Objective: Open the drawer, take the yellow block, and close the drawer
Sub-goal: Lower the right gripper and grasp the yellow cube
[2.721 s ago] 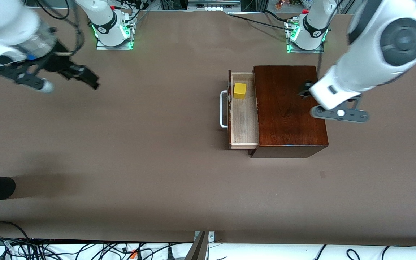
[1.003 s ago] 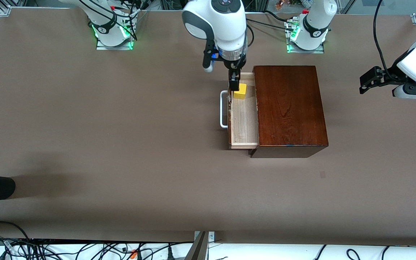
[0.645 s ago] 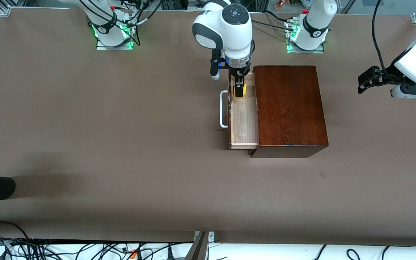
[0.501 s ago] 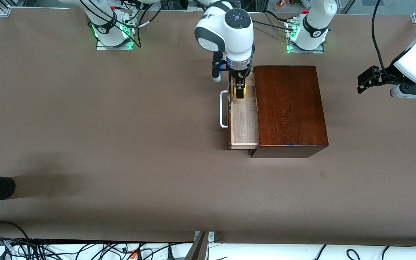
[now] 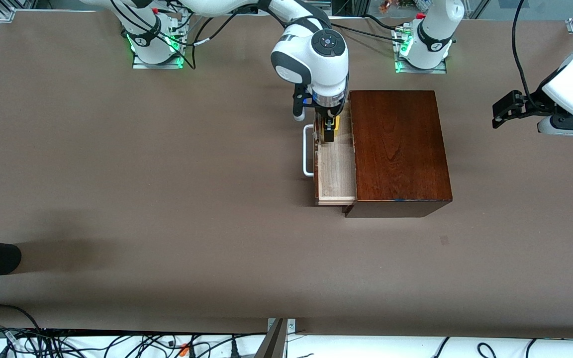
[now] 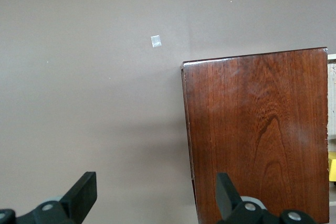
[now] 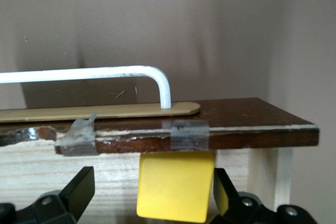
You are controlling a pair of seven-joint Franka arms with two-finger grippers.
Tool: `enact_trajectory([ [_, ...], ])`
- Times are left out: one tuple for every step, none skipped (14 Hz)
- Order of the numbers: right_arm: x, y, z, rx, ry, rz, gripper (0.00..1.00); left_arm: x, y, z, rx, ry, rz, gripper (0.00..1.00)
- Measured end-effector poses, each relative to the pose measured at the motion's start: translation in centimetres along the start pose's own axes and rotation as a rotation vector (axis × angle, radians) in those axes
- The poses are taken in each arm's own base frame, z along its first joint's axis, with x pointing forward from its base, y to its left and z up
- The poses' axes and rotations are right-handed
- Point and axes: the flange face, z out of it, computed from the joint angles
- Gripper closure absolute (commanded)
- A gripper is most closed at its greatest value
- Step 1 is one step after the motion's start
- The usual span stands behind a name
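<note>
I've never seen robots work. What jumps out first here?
The right tool reaches down into the open drawer, its open fingers either side of the yellow block. The drawer sticks out of a glossy dark wooden box. The left tool waits in the air over the table's end.

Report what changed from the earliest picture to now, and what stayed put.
The right gripper swung in from the right arm's end of the table and came down into the open pale wooden drawer, its fingers either side of the small yellow block; no grip shows yet. The left gripper withdrew from over the mahogany-coloured box toward the left arm's end. Drawer, block and box kept their places.
</note>
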Motion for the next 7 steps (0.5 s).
enact_trajectory([
  [0.03,0.01,0.23,-0.002,0.002,0.0,0.0,0.0,0.0,0.0,0.0,0.0,0.0,0.0],
  [0.07,0.03,0.49,-0.004,0.005,0.0,0.07,0.0,0.0,0.0,0.0,0.0,0.0,0.0],
  [0.1,0.04,0.72,-0.007,0.007,0.001,0.34,0.0,0.0,0.0,0.0,0.0,0.0,0.0],
  [0.12,0.05,0.83,-0.008,0.009,0.002,0.63,0.0,0.0,0.0,0.0,0.0,0.0,0.0],
  [0.11,0.05,0.83,-0.007,0.008,0.002,0.84,0.0,0.0,0.0,0.0,0.0,0.0,0.0],
  [0.07,0.01,0.74,-0.006,0.006,0.002,0.89,0.0,0.0,0.0,0.0,0.0,0.0,0.0],
  [0.01,-0.07,0.57,-0.005,0.003,0.003,0.93,0.0,0.0,0.0,0.0,0.0,0.0,0.0],
])
